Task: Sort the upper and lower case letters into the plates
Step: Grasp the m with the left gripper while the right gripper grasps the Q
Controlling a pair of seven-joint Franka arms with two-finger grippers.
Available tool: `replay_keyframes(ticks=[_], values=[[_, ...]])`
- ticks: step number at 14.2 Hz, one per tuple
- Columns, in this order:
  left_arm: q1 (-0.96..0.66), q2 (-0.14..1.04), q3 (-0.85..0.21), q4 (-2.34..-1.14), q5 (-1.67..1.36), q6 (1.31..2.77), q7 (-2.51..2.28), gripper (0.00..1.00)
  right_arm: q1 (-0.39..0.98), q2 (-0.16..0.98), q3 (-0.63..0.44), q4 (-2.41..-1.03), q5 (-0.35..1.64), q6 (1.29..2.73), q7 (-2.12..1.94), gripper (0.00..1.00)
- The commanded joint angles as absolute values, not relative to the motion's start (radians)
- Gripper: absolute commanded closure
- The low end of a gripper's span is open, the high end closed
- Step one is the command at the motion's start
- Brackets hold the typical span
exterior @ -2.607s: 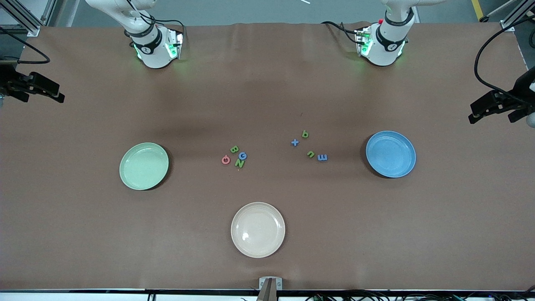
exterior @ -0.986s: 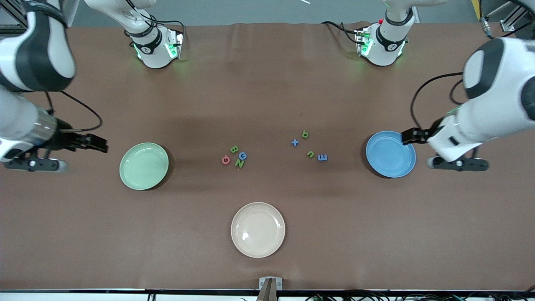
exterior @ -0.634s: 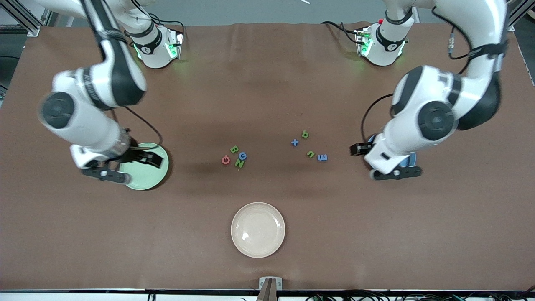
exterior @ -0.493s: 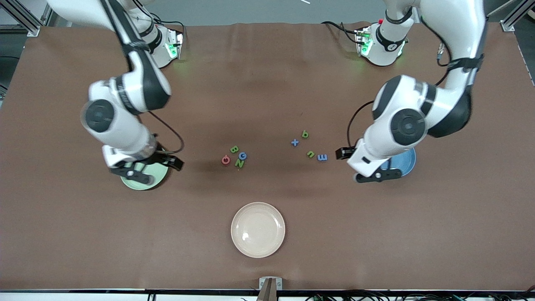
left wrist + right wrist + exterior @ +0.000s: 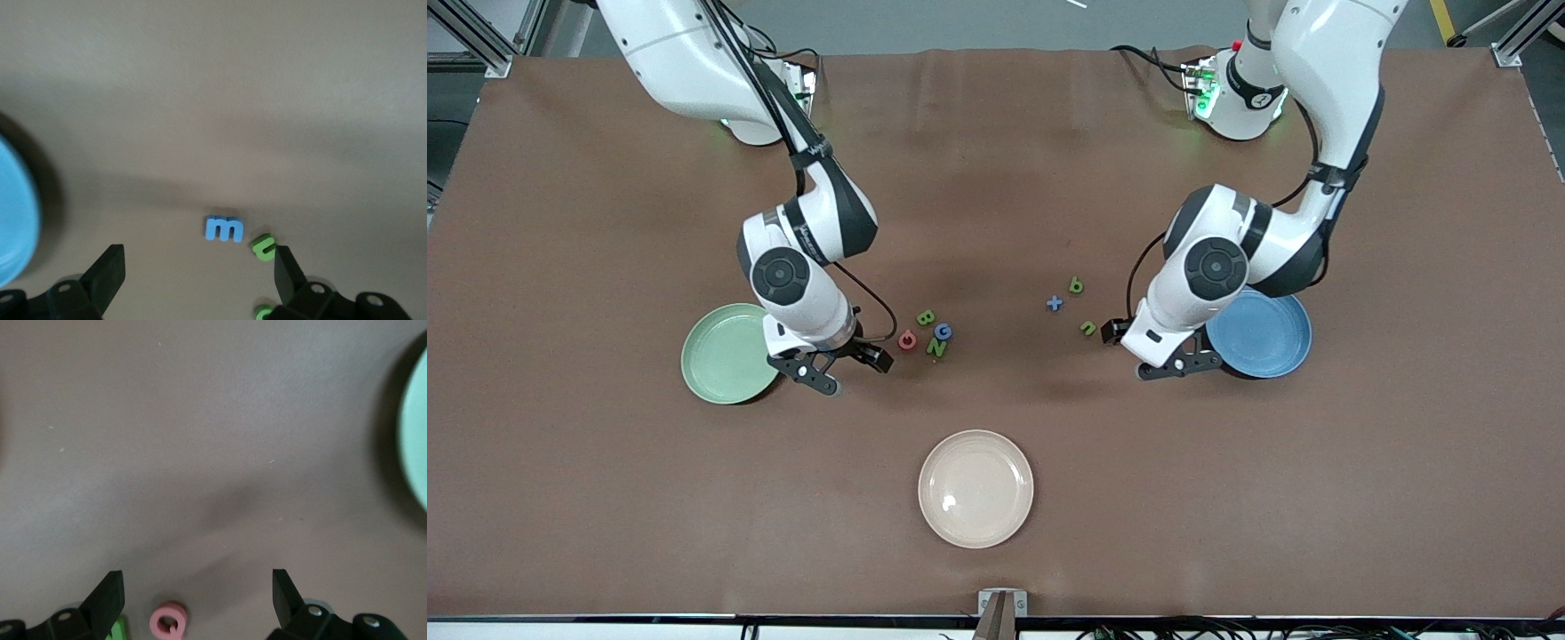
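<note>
Tool positions: the left tool [image 5: 1138, 348] is hanging low over the counter [image 5: 996, 533] between the lowercase letters and the blue plate [image 5: 1267, 333], and the right tool [image 5: 843, 369] is hanging between the pale green plate [image 5: 720, 356] and the capital letters. Both tools are standing wide open and are gripping nothing; neither is touching a letter or a plate.

In the left wrist view, the blue m [image 5: 225, 229] is lying flat on the counter between the spread fingers [image 5: 107, 273], with the green u [image 5: 264, 247] just beside one finger. In the right wrist view, the pink Q [image 5: 169, 621] is lying between the open fingers [image 5: 110, 593].

Capital group: the green B [image 5: 926, 317], blue G [image 5: 943, 332], green N [image 5: 936, 348] and pink Q are clustering close together near the counter's middle. Lowercase group: the blue x [image 5: 1055, 303], green b [image 5: 1076, 285] and green u are lying toward the left arm's end. Both plates are holding no letters. The cream plate [image 5: 975, 533] is sitting nearest the front camera.
</note>
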State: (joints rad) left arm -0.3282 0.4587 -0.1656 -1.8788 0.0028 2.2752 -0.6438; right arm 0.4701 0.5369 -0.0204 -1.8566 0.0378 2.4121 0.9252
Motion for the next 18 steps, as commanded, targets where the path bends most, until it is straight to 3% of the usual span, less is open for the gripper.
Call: replay_keyframes(ticks=[1, 11, 18], values=[[-0.353, 0.468, -0.161, -1.946, -0.003, 2.387, -0.693, 0.01, 0.517, 0.586, -0.029, -1.853, 0.046, 2.473, 1.011, 0.05], [-0.38, 0.538, -0.158, -2.011, 0.015, 2.528, -0.686, 0.01, 0.598, 0.629, -0.031, -1.899, 0.043, 2.526, 1.068, 0.18], [-0.365, 0.552, -0.16, -2.01, 0.15, 2.539, -0.669, 0.02, 0.62, 0.614, -0.029, -1.93, 0.041, 2.51, 1.069, 0.5]])
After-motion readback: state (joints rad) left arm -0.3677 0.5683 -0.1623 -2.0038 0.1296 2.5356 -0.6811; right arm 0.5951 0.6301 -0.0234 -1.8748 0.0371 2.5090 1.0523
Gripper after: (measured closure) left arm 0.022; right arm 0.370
